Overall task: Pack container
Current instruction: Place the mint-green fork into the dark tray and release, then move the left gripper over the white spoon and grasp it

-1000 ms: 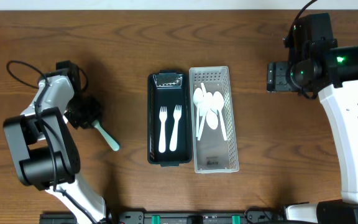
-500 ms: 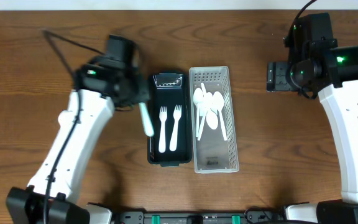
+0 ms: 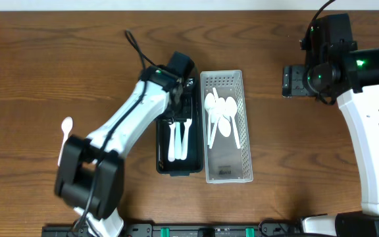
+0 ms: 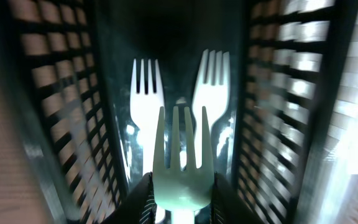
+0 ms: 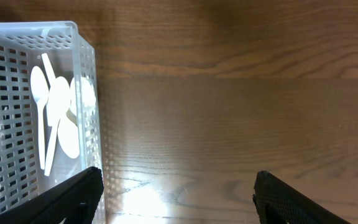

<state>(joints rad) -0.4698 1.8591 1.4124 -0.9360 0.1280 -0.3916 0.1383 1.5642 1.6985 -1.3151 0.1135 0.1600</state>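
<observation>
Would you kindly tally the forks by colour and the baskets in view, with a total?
White forks: 2
Pale green fork, held in the left hand: 1
Baskets, black basket and white basket: 2
Total: 5

The wooden worktop (image 3: 288, 171) carried two slotted baskets near its centre, set just beside each other along their long sides: a black basket (image 3: 178, 171) to the left and a white basket (image 3: 227, 170) to the right. A white spoon (image 3: 66, 124) lay on the bare wood, well apart to the left.
</observation>
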